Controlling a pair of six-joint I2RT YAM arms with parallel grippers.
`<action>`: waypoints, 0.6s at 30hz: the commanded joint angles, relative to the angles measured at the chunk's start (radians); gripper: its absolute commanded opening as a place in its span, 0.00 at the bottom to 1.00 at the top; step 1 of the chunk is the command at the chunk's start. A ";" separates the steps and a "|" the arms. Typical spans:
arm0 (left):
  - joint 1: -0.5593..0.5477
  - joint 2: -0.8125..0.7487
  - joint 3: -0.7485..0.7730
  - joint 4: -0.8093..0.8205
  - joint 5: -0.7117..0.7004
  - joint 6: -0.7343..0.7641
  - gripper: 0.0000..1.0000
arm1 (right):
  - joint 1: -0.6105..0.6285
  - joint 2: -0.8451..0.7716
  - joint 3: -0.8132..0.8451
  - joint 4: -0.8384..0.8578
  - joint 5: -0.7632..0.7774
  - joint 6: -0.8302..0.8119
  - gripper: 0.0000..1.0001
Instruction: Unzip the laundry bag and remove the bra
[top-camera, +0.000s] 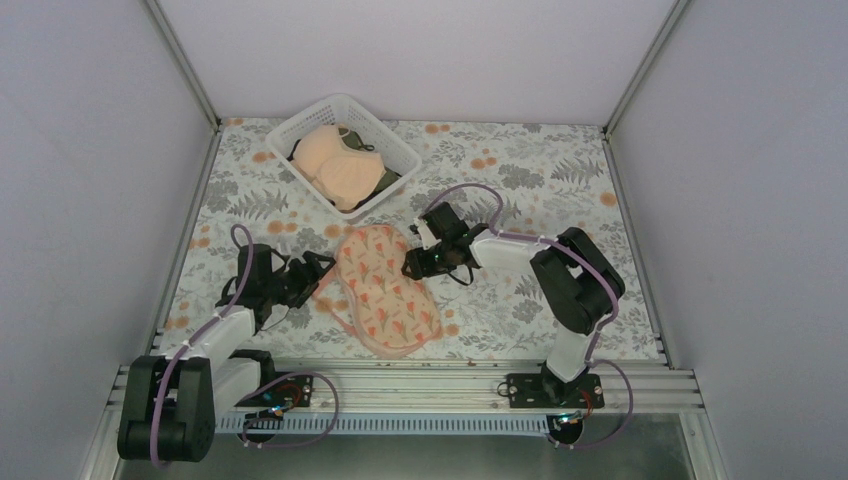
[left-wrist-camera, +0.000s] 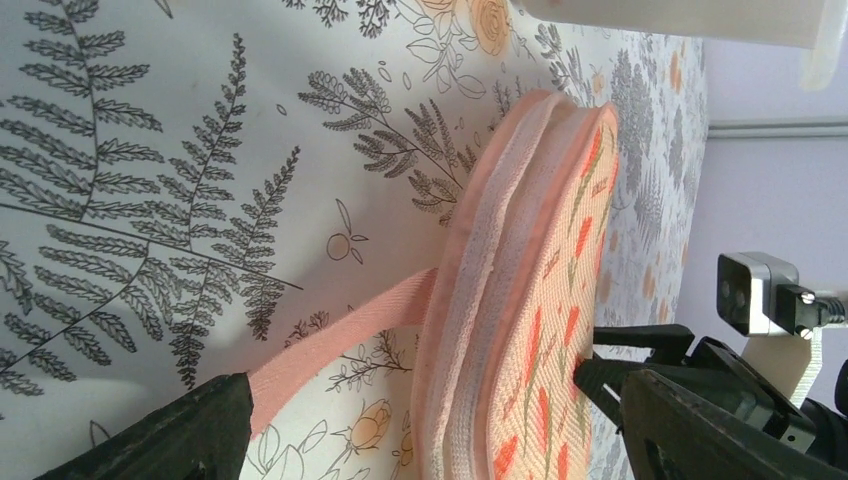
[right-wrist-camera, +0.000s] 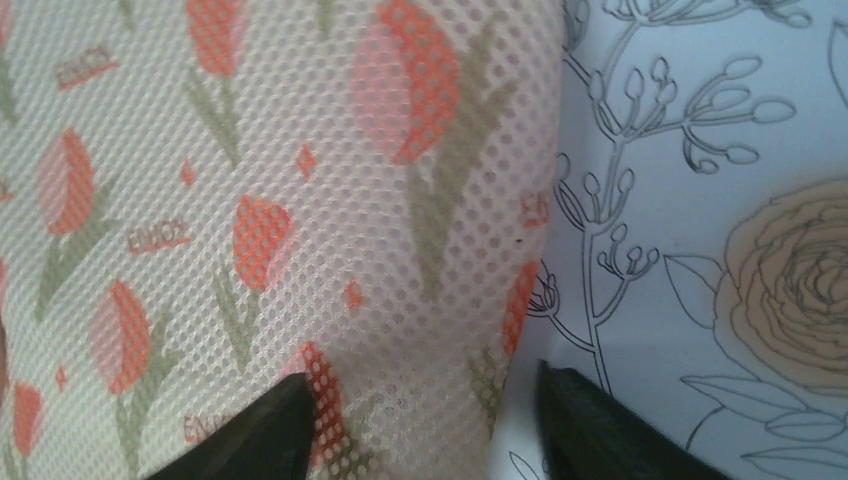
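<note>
Left fingers (left-wrist-camera: 170, 440): held apart, clamped on nothing. A peach ribbon loop (left-wrist-camera: 340, 340) from the pouch seam runs up to one finger.
Right fingers (right-wrist-camera: 260, 430): held apart, straddling the pouch rim. Mesh lies between them, but nothing is gripped.
Laundry bag: a peach-pink, peanut-shaped mesh pouch with orange-red flower print (top-camera: 385, 290), laid flat on the fern-printed table (top-camera: 560, 200). It is flanked by both sets of fingers and is judged still zipped. The zipper pull cannot be made out.
Bra: a plain peach bra with moulded cups (top-camera: 335, 165) is seen in the white plastic lattice basket (top-camera: 303, 119), on olive-green garments (top-camera: 388, 180) and well apart from all fingers. The pouch contents are hidden.
Risk, slide: the light pouch could be dragged along the table if the zipper is pulled while the other side is unpinned.
Risk, mis-grip: mesh rather than the pull could be pinched, since the rim is thick and the pull is unseen.
Risk, snag: the ribbon loop could be caught by a closing finger.
</note>
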 joint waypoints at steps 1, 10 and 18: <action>0.005 -0.001 -0.016 0.010 -0.012 0.002 0.91 | -0.004 0.039 -0.019 0.024 -0.037 0.016 0.40; 0.006 -0.011 -0.033 0.002 -0.033 0.024 0.92 | -0.031 -0.062 -0.037 -0.024 0.109 0.049 0.04; 0.011 -0.016 -0.038 0.006 -0.045 0.029 0.92 | -0.192 -0.238 -0.209 -0.036 0.182 0.053 0.04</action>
